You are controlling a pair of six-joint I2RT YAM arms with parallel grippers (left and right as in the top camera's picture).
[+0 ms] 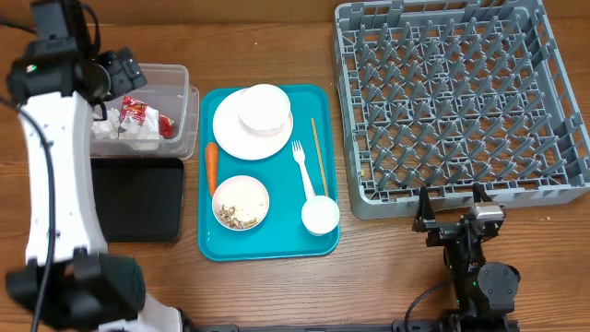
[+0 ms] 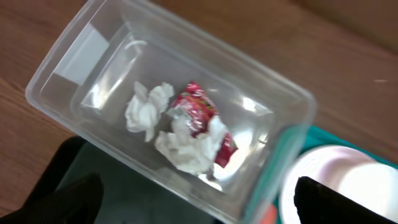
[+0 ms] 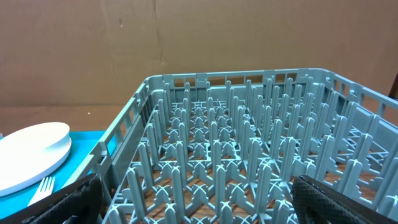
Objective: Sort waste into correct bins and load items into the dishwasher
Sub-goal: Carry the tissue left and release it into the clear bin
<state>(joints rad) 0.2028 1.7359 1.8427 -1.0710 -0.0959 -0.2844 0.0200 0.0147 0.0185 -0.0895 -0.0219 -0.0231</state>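
My left gripper [image 1: 124, 74] [image 2: 199, 204] hangs open and empty over the clear tub [image 1: 175, 78] [image 2: 68, 56]. In the tub lie a crumpled white napkin [image 1: 123, 131] [image 2: 147, 112] and a red snack wrapper [image 1: 143, 115] [image 2: 200, 113]. The teal tray [image 1: 277, 235] carries a white plate [image 1: 230, 136] with a bowl [image 1: 265, 109] on it, an orange carrot [image 1: 211, 166], a bowl of food scraps [image 1: 241, 203], a cup [image 1: 320, 215], a fork [image 1: 301, 166] and chopsticks [image 1: 317, 152]. My right gripper [image 1: 452, 210] [image 3: 199, 199] stands open at the near edge of the grey dish rack [image 1: 461, 101] [image 3: 249, 155].
A shallow black tray [image 1: 138, 198] lies in front of the clear tub, left of the teal tray. The right wrist view shows the plate [image 3: 31, 152] and fork [image 3: 40, 186] at far left. Brown cardboard stands behind the rack.
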